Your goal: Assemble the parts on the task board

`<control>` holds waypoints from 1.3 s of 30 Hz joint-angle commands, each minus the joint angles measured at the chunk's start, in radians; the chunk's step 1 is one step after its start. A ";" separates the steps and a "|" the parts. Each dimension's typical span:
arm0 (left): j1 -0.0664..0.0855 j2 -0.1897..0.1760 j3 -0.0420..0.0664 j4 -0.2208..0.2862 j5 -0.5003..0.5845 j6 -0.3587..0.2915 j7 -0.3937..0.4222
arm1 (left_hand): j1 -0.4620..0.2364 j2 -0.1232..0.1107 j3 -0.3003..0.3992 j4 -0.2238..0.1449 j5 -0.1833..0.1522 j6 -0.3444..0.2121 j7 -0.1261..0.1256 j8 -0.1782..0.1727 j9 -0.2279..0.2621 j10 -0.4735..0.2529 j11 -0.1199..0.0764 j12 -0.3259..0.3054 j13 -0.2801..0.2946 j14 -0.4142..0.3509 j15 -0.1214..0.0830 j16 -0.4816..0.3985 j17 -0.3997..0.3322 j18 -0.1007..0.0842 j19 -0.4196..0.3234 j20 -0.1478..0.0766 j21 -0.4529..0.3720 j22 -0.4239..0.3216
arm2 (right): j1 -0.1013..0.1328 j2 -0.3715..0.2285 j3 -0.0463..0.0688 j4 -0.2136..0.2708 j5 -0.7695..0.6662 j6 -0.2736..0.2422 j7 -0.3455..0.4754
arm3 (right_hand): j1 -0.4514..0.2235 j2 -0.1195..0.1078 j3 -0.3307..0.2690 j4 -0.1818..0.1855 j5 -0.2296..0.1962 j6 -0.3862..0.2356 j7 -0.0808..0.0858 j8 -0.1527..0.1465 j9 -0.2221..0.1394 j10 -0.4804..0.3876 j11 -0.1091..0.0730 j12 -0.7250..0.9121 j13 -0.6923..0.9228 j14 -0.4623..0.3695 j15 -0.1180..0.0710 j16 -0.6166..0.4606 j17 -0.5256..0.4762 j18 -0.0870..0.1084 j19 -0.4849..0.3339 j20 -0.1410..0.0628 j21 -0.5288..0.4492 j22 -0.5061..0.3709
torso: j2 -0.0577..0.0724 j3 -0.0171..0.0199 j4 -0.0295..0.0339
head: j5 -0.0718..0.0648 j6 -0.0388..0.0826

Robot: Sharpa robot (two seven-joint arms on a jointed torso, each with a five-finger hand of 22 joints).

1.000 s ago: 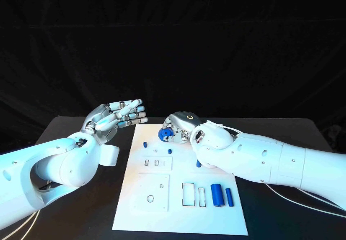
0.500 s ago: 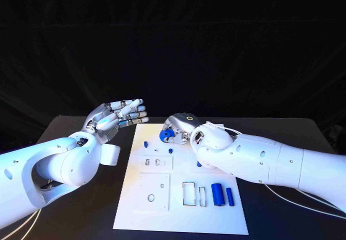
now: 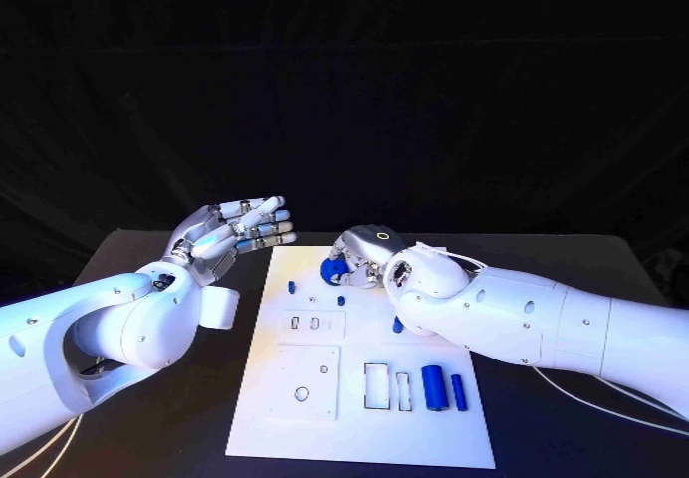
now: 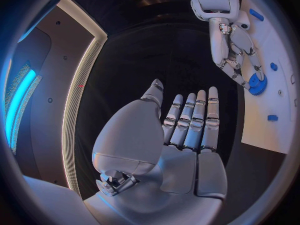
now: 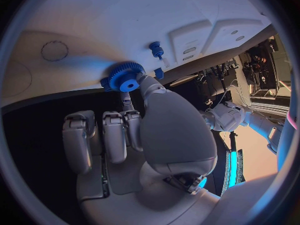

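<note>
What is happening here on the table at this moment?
The right robot hand holds a blue gear at the far end of the white task board. The left robot hand is raised beside the board with fingers apart, holding nothing. Two blue cylinders lie near the board's front edge, and small blue pegs stand in the board.

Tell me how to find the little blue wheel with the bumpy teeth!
Look at the white task board in the middle of the black table, then go to its far end, where the right hand reaches in. The blue gear sits in that hand's fingers. It is round and toothed, while the other blue parts nearby are small pegs or smooth cylinders.
</note>
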 commanded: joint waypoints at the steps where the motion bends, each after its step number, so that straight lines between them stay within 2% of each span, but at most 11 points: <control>1: 0.001 0.001 0.001 0.001 0.000 0.020 0.004 | -0.004 0.010 0.000 -0.005 -0.003 -0.005 0.059 -0.005 -0.001 -0.007 0.003 -0.006 -0.001 0.003 0.005 -0.006 -0.001 0.006 -0.005 -0.001 -0.004 -0.001 | -0.002 -0.003 -0.002 -0.002 -0.009 0.004 -0.003 | -0.020 -0.005 0.004 0.004 -0.009 -0.014 0.004 -0.018 -0.004 0.020 0.011 -0.011 0.156 0.089 0.003 0.003 0.191 -0.014 0.106 0.003 0.004 0.263 | 0.000 -0.0001 -0.0005 | 0.001 0.000; 2: 0.001 0.001 0.001 0.001 0.000 0.020 0.004 | -0.004 0.010 0.000 -0.005 -0.003 -0.005 0.059 -0.005 -0.001 -0.007 0.003 -0.006 -0.001 0.003 0.005 -0.006 -0.001 0.006 -0.005 -0.001 -0.004 -0.001 | -0.002 -0.003 -0.002 -0.002 -0.007 0.004 -0.002 | -0.024 -0.009 0.003 0.005 -0.019 -0.034 0.010 -0.031 -0.009 0.014 0.016 -0.018 0.149 0.088 0.006 0.003 0.191 -0.014 0.106 0.005 0.004 0.263 | 0.000 -0.0002 -0.0007 | 0.001 0.001; 3: 0.001 0.001 0.001 0.001 0.000 0.020 0.004 | -0.004 0.010 0.000 -0.005 -0.003 -0.005 0.059 -0.005 -0.001 -0.007 0.003 -0.006 -0.001 0.003 0.005 -0.006 -0.001 0.006 -0.005 -0.001 -0.004 -0.001 | -0.002 -0.003 -0.002 -0.002 -0.002 0.007 0.000 | -0.034 -0.017 -0.002 0.007 -0.049 -0.082 0.019 -0.063 -0.021 0.004 0.025 -0.031 0.138 0.089 0.014 0.004 0.192 -0.014 0.106 0.011 0.004 0.263 | 0.000 -0.0001 -0.0005 | 0.001 0.001; 4: 0.001 0.001 0.001 0.001 0.000 0.020 0.004 | -0.004 0.010 0.000 -0.005 -0.003 -0.005 0.059 -0.005 -0.001 -0.007 0.003 -0.006 -0.001 0.003 0.005 -0.006 -0.001 0.006 -0.005 -0.001 -0.004 -0.001 | -0.002 -0.002 -0.002 -0.003 0.001 0.009 0.002 | -0.043 -0.023 -0.007 0.011 -0.060 -0.102 0.021 -0.077 -0.026 -0.001 0.027 -0.038 0.132 0.089 0.017 0.004 0.193 -0.014 0.106 0.014 0.004 0.263 | 0.000 0.0000 -0.0005 | 0.000 0.002; 7: 0.001 0.001 0.001 0.001 0.000 0.020 0.003 | -0.004 0.010 0.000 -0.005 -0.003 -0.005 0.059 -0.005 -0.001 -0.007 0.003 -0.006 -0.001 0.003 0.005 -0.006 -0.001 0.006 -0.005 -0.001 -0.004 -0.001 | -0.002 -0.002 -0.002 -0.003 0.013 0.019 0.005 | -0.083 -0.040 -0.035 0.036 -0.077 -0.121 0.025 -0.093 -0.031 -0.009 0.033 -0.048 0.124 0.089 0.023 0.005 0.194 -0.014 0.106 0.022 0.004 0.263 | 0.000 0.0000 0.0002 | -0.002 0.001; 11: 0.001 0.000 0.001 0.001 0.000 0.020 0.003 | -0.004 0.010 0.000 -0.005 -0.003 -0.005 0.059 -0.005 -0.001 -0.007 0.003 -0.006 -0.001 0.003 0.005 -0.006 -0.001 0.006 -0.005 -0.001 -0.004 -0.001 | -0.002 -0.005 -0.002 -0.002 0.028 0.034 0.008 | -0.115 -0.045 -0.062 0.072 -0.087 -0.108 0.029 -0.091 -0.029 -0.007 0.036 -0.045 0.126 0.090 0.026 0.007 0.198 -0.014 0.106 0.027 0.004 0.263 | 0.000 -0.0001 0.0005 | -0.002 0.002; 14: 0.001 0.000 0.001 0.001 0.000 0.020 0.004 | -0.004 0.010 0.000 -0.005 -0.003 -0.005 0.059 -0.005 -0.001 -0.007 0.003 -0.006 -0.001 0.003 0.005 -0.006 -0.001 0.006 -0.005 -0.001 -0.004 -0.001 | -0.002 -0.009 -0.002 -0.001 0.036 0.043 0.009 | -0.123 -0.039 -0.067 0.085 -0.082 -0.086 0.028 -0.083 -0.024 -0.005 0.036 -0.041 0.129 0.090 0.027 0.008 0.200 -0.014 0.106 0.028 0.004 0.263 | 0.000 -0.0002 -0.0003 | -0.002 0.001; 26: 0.001 -0.002 0.001 0.001 0.000 0.022 0.005 | -0.004 0.010 0.000 -0.006 -0.003 -0.007 0.059 -0.006 -0.001 -0.008 0.004 -0.007 -0.001 0.003 0.006 -0.007 -0.001 0.006 -0.004 -0.001 -0.004 -0.001 | -0.002 -0.020 -0.002 0.003 0.062 0.070 0.011 | -0.132 0.000 -0.065 0.097 -0.052 -0.029 0.016 -0.066 -0.014 0.006 0.026 -0.028 0.142 0.090 0.019 0.009 0.202 -0.014 0.106 0.022 0.004 0.263 | 0.000 0.0001 0.0001 | -0.002 0.000; 39: 0.001 -0.005 0.001 -0.001 0.000 0.020 0.004 | -0.004 0.011 0.000 -0.006 -0.002 -0.008 0.059 -0.007 -0.001 -0.009 0.004 -0.007 -0.001 0.003 0.006 -0.007 -0.001 0.006 -0.004 -0.001 -0.003 -0.001 | -0.003 -0.035 -0.002 0.012 0.065 0.052 0.005 | -0.141 0.003 -0.069 0.102 -0.046 -0.027 0.015 -0.069 -0.015 0.007 0.025 -0.028 0.142 0.090 0.018 0.008 0.199 -0.014 0.106 0.021 0.004 0.263 | 0.000 -0.0005 -0.0002 | -0.001 -0.004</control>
